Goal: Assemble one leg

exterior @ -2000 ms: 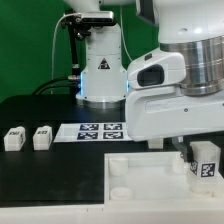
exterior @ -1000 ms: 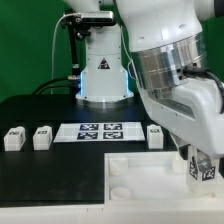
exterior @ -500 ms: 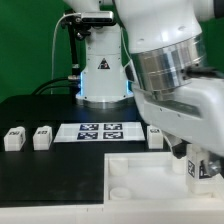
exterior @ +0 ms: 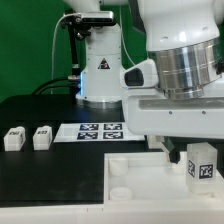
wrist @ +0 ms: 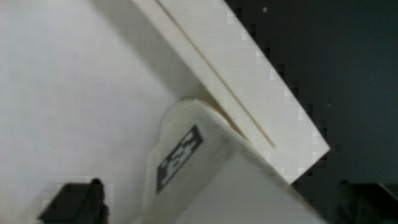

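A white leg with a black-and-white tag stands upright on the near corner of the large white panel at the exterior view's right. My gripper hangs straight over it, one finger on each side. In the wrist view the leg sits between the two dark fingertips, with a gap showing beside it, so my gripper is open around it. The panel fills much of that view.
Two more legs lie on the black table at the exterior view's left. The marker board lies behind the panel. The arm's base stands at the back. The arm hides the table beside the marker board's right end.
The wrist has turned back round over the leg, which has stayed on the panel's corner. The arm now covers the leg that lay beside the marker board.
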Controlling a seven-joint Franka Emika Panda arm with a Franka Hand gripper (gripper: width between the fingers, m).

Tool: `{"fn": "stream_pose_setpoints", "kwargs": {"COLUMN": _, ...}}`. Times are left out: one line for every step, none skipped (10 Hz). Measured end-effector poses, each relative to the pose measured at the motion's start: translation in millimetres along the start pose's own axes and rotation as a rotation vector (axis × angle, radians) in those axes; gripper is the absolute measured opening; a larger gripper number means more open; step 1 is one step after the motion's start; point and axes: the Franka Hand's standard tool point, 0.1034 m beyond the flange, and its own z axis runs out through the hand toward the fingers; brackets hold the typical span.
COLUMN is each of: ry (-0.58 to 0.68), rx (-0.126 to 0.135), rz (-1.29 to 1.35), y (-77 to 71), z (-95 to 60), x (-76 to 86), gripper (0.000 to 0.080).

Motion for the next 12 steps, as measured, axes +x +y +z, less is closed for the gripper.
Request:
{"fn": "stream_pose_setpoints", "kwargs": {"ry": 0.011, "rx": -0.025, "rz": -0.127, "y": -1.9, "z": -0.9, "x": -1.2, "gripper": 0.0649}}
{"fn": "stream_pose_setpoints", "kwargs": {"ry": 0.019, "rx": -0.047, "rz": -0.326, "y": -1.9, "z": -3.9, "x": 0.2, "gripper": 0.0649}}
{"fn": "stream_pose_setpoints", "kwargs": {"ry": 0.024, "rx": -0.063, "rz": -0.458, "y": -2.2, "z": -5.2, "x": 1.0, "gripper": 0.0649}}
{"fn": "stream_pose_setpoints", "kwargs": {"ry": 0.022, "rx": -0.061, "rz": -0.458, "y": -1.9, "z": -4.5, "x": 0.5, "gripper": 0.0649}}
{"fn": "stream_pose_setpoints", "kwargs": {"ry": 0.022, "rx": -0.058, "rz": -0.420, "y": -2.0, "z": -4.2, "x": 0.3, "gripper": 0.0560}}
{"fn": "stream_pose_setpoints", "kwargs": {"ry": 0.022, "rx": -0.058, "rz": -0.424, "y": -1.8, "z": -4.2, "x": 0.4, "gripper": 0.0425}}
{"fn": "stream_pose_setpoints", "kwargs": {"ry": 0.022, "rx": -0.052, "rz": -0.326, "y": -2.8, "z": -4.0, "x": -0.3, "gripper": 0.0425}}
{"fn": "stream_pose_setpoints", "kwargs": {"ry": 0.025, "rx": -0.052, "rz": -0.207, "y": -1.1, "z": -3.7, "x": 0.1, "gripper": 0.0295}}
{"fn": "stream_pose_setpoints", "kwargs": {"ry": 0.027, "rx": -0.051, "rz": -0.122, "y": -0.5, "z": -3.6, "x": 0.4, "gripper": 0.0295}}
{"fn": "stream_pose_setpoints", "kwargs": {"ry": 0.026, "rx": -0.041, "rz": 0.017, "y": 0.6, "z": -3.7, "x": 1.3, "gripper": 0.0295}}
{"fn": "stream_pose_setpoints", "kwargs": {"ry": 0.019, "rx": -0.022, "rz": 0.187, "y": 2.0, "z": -3.9, "x": 2.5, "gripper": 0.0295}}
{"fn": "stream_pose_setpoints", "kwargs": {"ry": 0.014, "rx": -0.006, "rz": 0.390, "y": 3.8, "z": -3.7, "x": 3.0, "gripper": 0.0295}}
